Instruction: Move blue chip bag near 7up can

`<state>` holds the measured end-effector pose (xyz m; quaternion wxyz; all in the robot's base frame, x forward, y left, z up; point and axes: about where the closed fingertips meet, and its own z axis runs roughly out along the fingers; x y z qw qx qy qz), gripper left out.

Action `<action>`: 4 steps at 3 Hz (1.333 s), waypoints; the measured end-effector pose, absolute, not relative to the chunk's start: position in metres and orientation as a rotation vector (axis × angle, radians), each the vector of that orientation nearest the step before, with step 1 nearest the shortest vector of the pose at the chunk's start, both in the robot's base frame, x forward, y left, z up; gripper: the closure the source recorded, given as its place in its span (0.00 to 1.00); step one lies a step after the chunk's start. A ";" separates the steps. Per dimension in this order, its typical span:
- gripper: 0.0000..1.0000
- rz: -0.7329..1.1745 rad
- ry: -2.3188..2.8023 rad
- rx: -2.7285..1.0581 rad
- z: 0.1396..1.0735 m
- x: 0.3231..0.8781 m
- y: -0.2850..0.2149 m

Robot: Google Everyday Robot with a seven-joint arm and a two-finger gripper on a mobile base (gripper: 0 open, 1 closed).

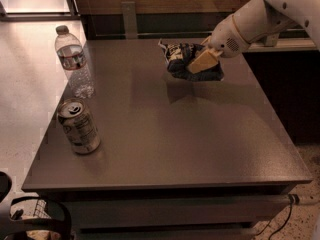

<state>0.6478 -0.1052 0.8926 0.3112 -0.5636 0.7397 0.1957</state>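
My gripper [197, 64] sits well apart from the 7up can [79, 126], beyond and right of it, fingers [204, 59] clenched on the blue chip bag [176, 54], which I judge just clear of the surface [200, 144] for carrying.

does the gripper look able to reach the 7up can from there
Probably yes: bare table lies between the gripper, holding the blue chip bag, and the 7up can; the water bottle stands aside.

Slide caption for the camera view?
Gripper at crinkled dark-blue foil chip bag, far side of table; silvery-green aluminium 7up can upright front-left, by clear plastic bottle.
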 end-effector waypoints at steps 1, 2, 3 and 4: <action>1.00 0.517 1.871 -1.581 0.927 0.613 -0.097; 1.00 0.552 1.792 -1.673 0.941 0.574 -0.074; 1.00 0.573 1.758 -1.762 0.942 0.531 -0.049; 1.00 0.588 1.755 -1.879 0.935 0.474 -0.023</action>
